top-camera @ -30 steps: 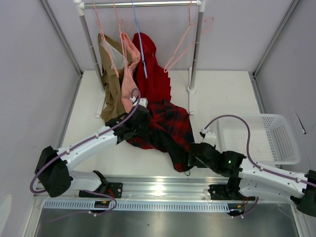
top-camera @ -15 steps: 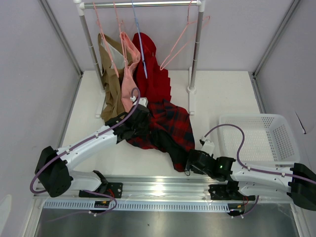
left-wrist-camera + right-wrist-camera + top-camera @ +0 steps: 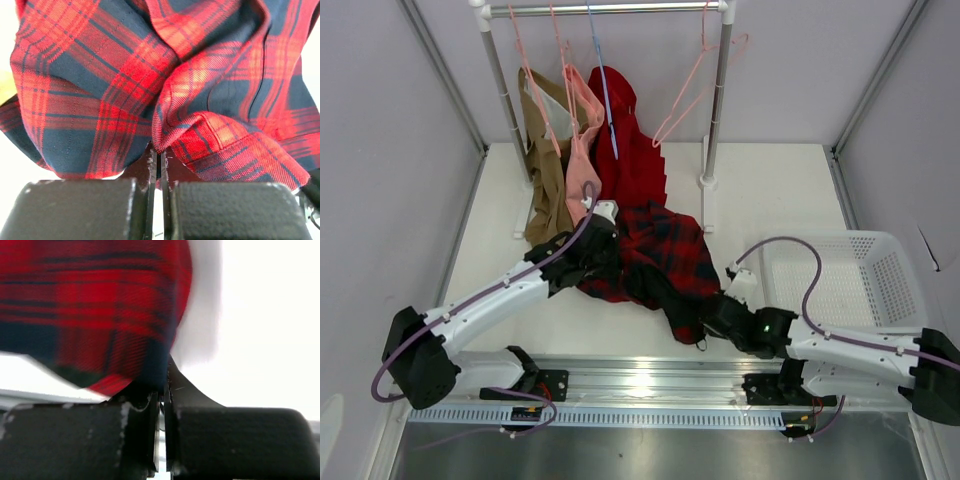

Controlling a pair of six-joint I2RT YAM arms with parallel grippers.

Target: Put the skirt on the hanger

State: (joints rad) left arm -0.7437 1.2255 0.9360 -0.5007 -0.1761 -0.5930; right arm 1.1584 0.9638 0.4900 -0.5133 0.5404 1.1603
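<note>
Red-and-black tartan skirt (image 3: 665, 255): lies crumpled on the white table (image 3: 770, 190), near its front edge and just in front of the rack's hanging clothes; the dark lining shows along its near folds.
Left gripper (image 3: 605, 255): at the skirt's left side; the left wrist view (image 3: 161, 160) shows both fingers pressed nearly together, with a fold of the plaid cloth (image 3: 100, 75) pinched in the narrow slit.
Right gripper (image 3: 712, 322): low at the skirt's near right corner; in its wrist view (image 3: 164, 385) the fingers stand together on the hem (image 3: 100, 300), which is blurred.
Hanger (image 3: 682, 100): pale pink, hooked on the rail (image 3: 610, 8) beside the right post, tilted, bare, well apart from the skirt.
Blue hanger (image 3: 605, 90): hangs at mid-rail, over the solid-red pleated garment (image 3: 635, 160).
Tan garment (image 3: 545, 170) and pink garment (image 3: 582, 150): hang at the rail's left.
Basket (image 3: 880, 285): white mesh, at the table's right, beside the right arm.
</note>
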